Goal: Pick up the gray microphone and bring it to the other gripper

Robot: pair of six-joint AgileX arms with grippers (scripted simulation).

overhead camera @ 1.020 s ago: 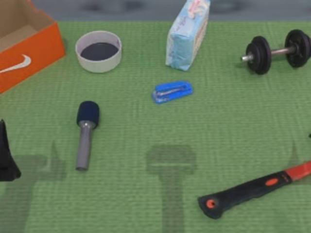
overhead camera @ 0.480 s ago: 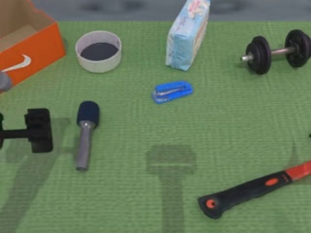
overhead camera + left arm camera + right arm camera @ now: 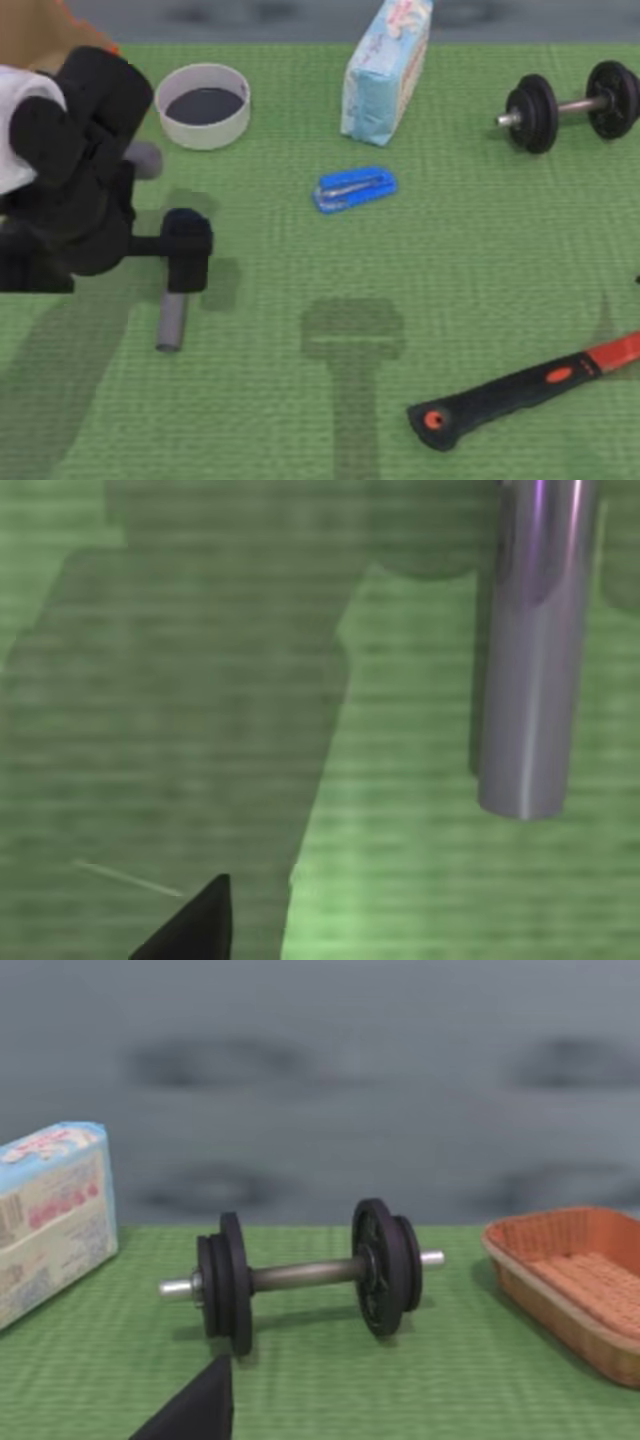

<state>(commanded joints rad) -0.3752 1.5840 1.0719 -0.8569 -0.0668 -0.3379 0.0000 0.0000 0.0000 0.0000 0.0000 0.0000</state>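
Observation:
The gray microphone [image 3: 171, 322] lies on the green mat at the left, its slim handle pointing toward the front edge. My left gripper [image 3: 187, 254] hovers directly over its dark foam head [image 3: 181, 216] and neck, hiding most of them. In the left wrist view the gray handle [image 3: 530, 650] lies flat on the mat, well apart from the one black fingertip [image 3: 200, 925] that shows; nothing is between the jaws, which stand open. My right arm is parked at the right edge [image 3: 637, 280]; its fingertip [image 3: 205, 1410] holds nothing.
Along the back stand a white bowl [image 3: 203, 105] and a pale blue packet [image 3: 387, 70]. A blue stapler [image 3: 354, 189] lies mid-table and a dumbbell [image 3: 570, 105] at the back right. The black-and-red hammer [image 3: 530, 390] is front right. The right wrist view shows an orange basket [image 3: 580, 1280].
My left arm has swung in from the left edge and now covers the shoebox corner. Its gripper has moved right, from beside the microphone to over its head. The microphone has not moved.

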